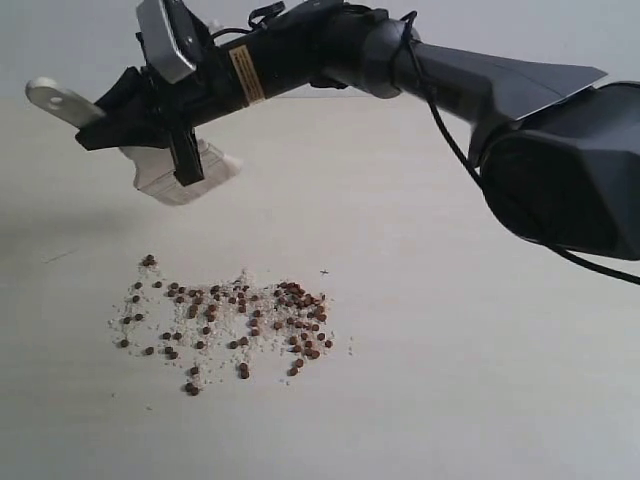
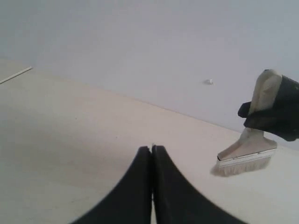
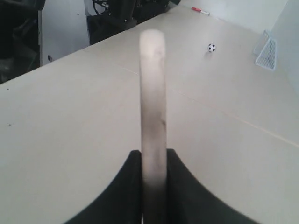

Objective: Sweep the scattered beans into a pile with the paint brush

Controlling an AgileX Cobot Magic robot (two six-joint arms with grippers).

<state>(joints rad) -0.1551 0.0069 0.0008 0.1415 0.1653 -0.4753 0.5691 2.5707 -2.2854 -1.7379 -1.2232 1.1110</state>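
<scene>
The paint brush (image 1: 178, 172) is at the upper left of the exterior view, its white bristles pointing down at the table behind the beans (image 1: 228, 320). My right gripper (image 1: 118, 112) reaches across from the right and is shut on the white handle. The handle's end with the hole (image 1: 50, 97) sticks out past the fingers. In the right wrist view the handle (image 3: 153, 93) stands up between the shut jaws (image 3: 154, 156). The beans lie scattered, densest in a cluster at the right (image 1: 300, 300). My left gripper (image 2: 152, 149) is shut on nothing, and the brush (image 2: 245, 151) shows beyond it.
Pale off-white crumbs (image 1: 243, 282) lie mixed among the beans. Far off on the table are a small football (image 3: 211, 47), a red pen (image 3: 202, 11) and a white mesh goal (image 3: 267, 50). The right arm's dark body (image 1: 560, 160) fills the upper right.
</scene>
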